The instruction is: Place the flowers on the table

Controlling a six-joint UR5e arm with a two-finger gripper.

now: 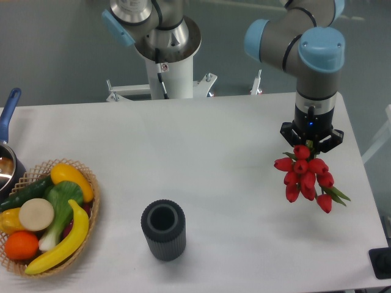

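A bunch of red tulips [305, 177] with green leaves hangs at the right side of the white table [201, 152]. My gripper [311, 141] points straight down and is shut on the top of the bunch. The blooms spread out below the fingers, and I cannot tell whether they touch the table. The stems are hidden by the gripper.
A dark ribbed cylindrical vase [163, 230] stands upright at the front middle. A wicker basket [91, 210] of toy fruit and vegetables sits at the front left. A pot with a blue handle [8, 116] is at the left edge. The robot base [165, 55] stands behind the table.
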